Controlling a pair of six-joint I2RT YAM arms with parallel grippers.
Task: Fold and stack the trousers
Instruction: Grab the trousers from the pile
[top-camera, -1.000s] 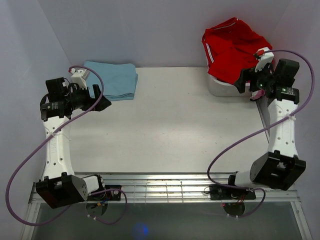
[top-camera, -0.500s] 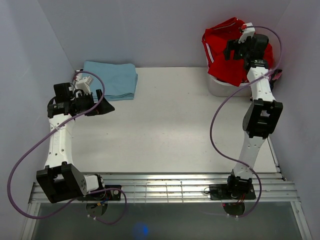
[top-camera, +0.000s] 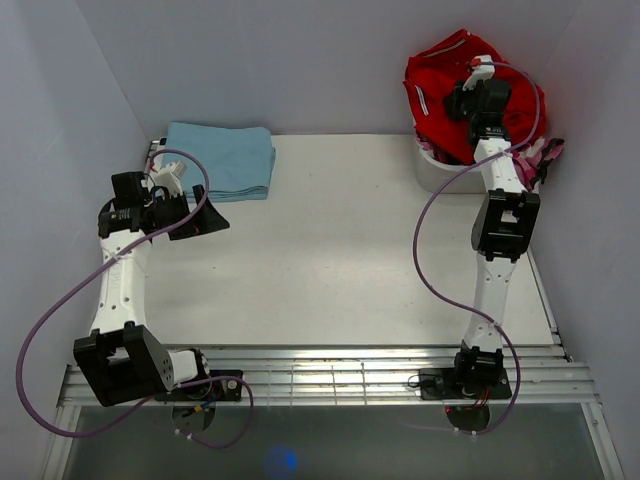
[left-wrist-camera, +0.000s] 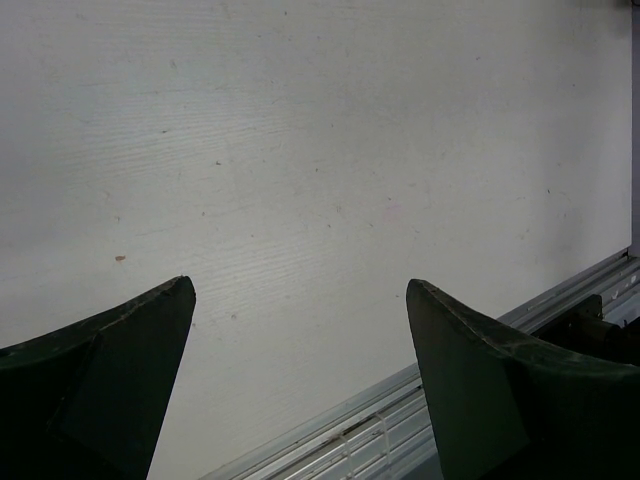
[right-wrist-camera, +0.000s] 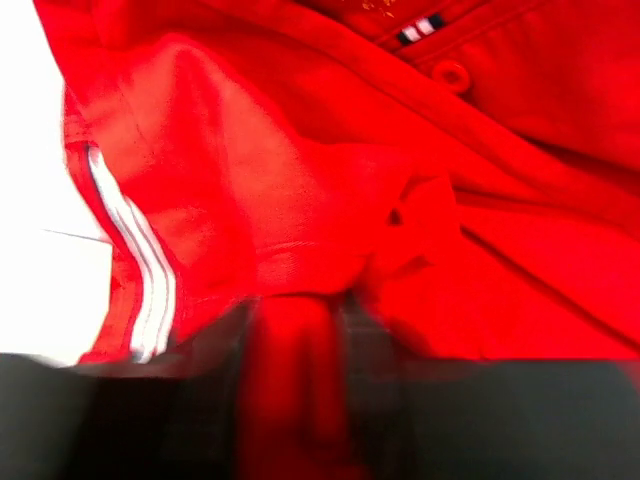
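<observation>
The bright red soft-fabric trousers (top-camera: 438, 72) lie in a crumpled heap at the far right corner of the white table (top-camera: 340, 240). They are piled in a pale grey tub (top-camera: 430, 173) and spill over its rim. The right arm stretches out to the heap, and the right pincer (top-camera: 460, 105) is down among the red folds.

In the right wrist view the trousers (right-wrist-camera: 300, 190) fill almost the whole picture, and a thin white stripe (right-wrist-camera: 135, 260) runs down the cloth on the left. A narrow fold of red cloth lies between the two dark fingers of the right pincer (right-wrist-camera: 295, 335). That part is badly blurred, but the fingers are closing on the fold.

Just to the right of the tub, a small piece of a pink, black and white patterned garment (top-camera: 545, 155) shows beside the arm.

The left pincer (top-camera: 203, 218) hangs over the left side of the table, near a folded light blue garment (top-camera: 225, 160) that lies at the far left corner. It is not touching the garment. The left wrist view shows the left pincer (left-wrist-camera: 300, 290) spread wide with nothing between its fingers and only bare table (left-wrist-camera: 300, 120) below. A metal rail (left-wrist-camera: 420, 410) crosses the lower right corner of that view.
</observation>
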